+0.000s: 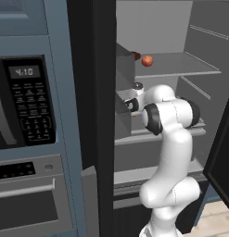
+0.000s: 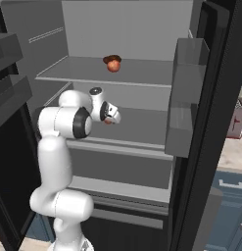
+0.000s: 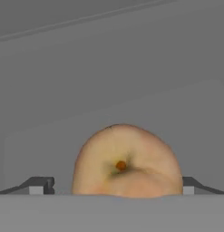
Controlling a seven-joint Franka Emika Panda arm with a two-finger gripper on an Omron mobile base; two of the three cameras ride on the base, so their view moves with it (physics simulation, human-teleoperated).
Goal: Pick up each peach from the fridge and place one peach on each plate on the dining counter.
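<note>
End effector (image 3: pixel 118 189) straddling peach (image 3: pixel 127 161), fridge shelf (image 2: pixel 142 128)

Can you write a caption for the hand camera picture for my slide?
A peach sits between the gripper fingertips inside the grey fridge.

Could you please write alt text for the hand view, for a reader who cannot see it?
A pale orange peach with a small dark orange spot at its centre sits close up between the two dark fingertips of the robot's hand, one at each side of it. Behind it are the plain grey inner walls of the fridge.
</note>
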